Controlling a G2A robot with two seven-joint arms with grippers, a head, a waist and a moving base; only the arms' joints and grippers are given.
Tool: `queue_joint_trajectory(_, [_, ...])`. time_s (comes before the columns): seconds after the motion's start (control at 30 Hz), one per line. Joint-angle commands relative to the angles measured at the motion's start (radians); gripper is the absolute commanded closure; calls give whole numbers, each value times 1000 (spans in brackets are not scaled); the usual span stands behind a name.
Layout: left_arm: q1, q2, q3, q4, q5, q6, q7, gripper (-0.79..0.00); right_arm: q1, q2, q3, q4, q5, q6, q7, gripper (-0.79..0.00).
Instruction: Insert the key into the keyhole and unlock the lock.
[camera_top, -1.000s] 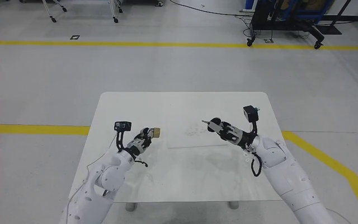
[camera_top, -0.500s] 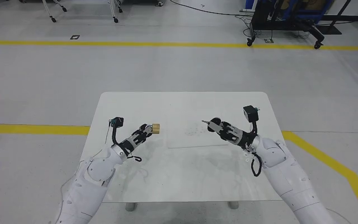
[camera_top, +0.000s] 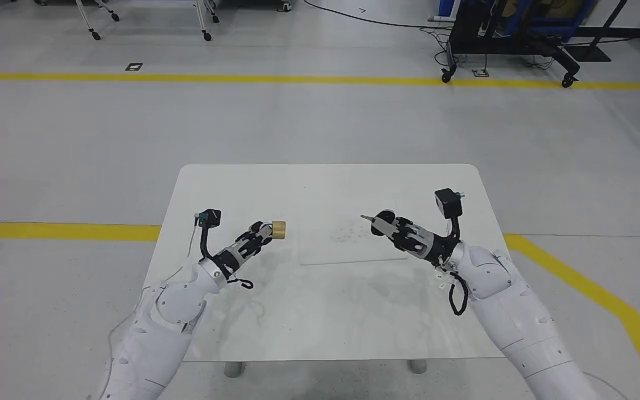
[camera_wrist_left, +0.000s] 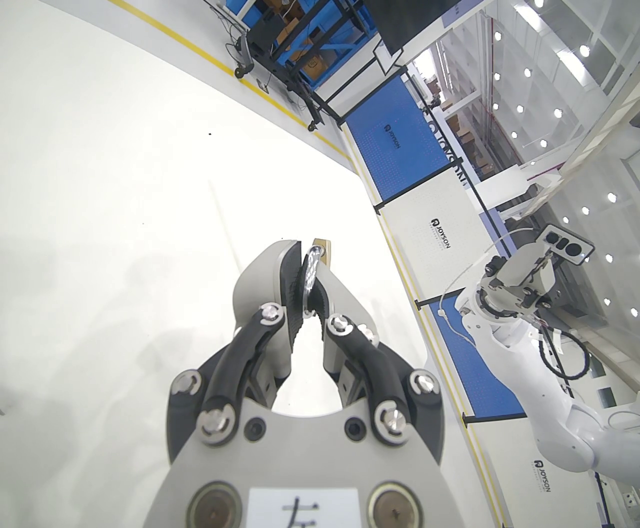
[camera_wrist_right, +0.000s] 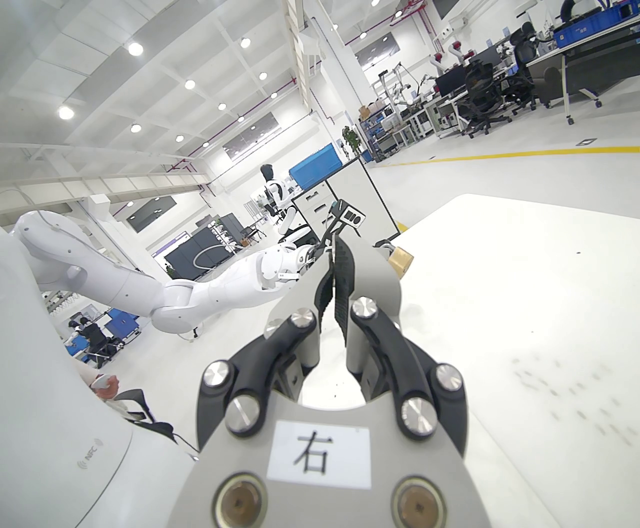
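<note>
Lock (camera_top: 279, 231) in left gripper (camera_top: 264, 234), key (camera_top: 369, 217) in right gripper (camera_top: 388, 225) — apart, table (camera_top: 330, 300) below.

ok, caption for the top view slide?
Left gripper holds small brass padlock, right gripper holds black-headed silver key, apart over white table.

The top camera sits high on the robot, looking down and forward over the whole white rectangular table (camera_top: 330, 300) from some way off. Each wrist camera rides close behind its own fingers, the left gripper (camera_wrist_left: 306, 260) and the right gripper (camera_wrist_right: 334, 260), and the two face each other across the tabletop. All three views share the small brass padlock (camera_top: 279, 230).
</note>
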Motion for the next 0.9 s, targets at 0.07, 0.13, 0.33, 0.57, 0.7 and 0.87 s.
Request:
queue_joint_trajectory(0.07, [18,-11,32,0,-50,-9,44,0,0,0,0,0,0,0,0,0])
queue_joint_trajectory(0.13, [8,-20,55,14,-134,-32,34,0,4,-1,4,-2,-8,34,-12,0])
queue_joint_trajectory(0.33, [-109,-38,101,102,-343,-134,-149,0,73,-17,-41,11,35,140,-44,0])
queue_joint_trajectory(0.57, [-203,-49,131,159,-433,-172,-267,0,147,-38,-99,60,23,207,-57,0])
queue_joint_trajectory(0.7, [-203,-49,131,159,-433,-172,-267,0,147,-38,-99,60,23,207,-57,0])
queue_joint_trajectory(0.87, [-191,-52,140,138,-449,-176,-264,0,143,-39,-101,57,33,214,-66,0])
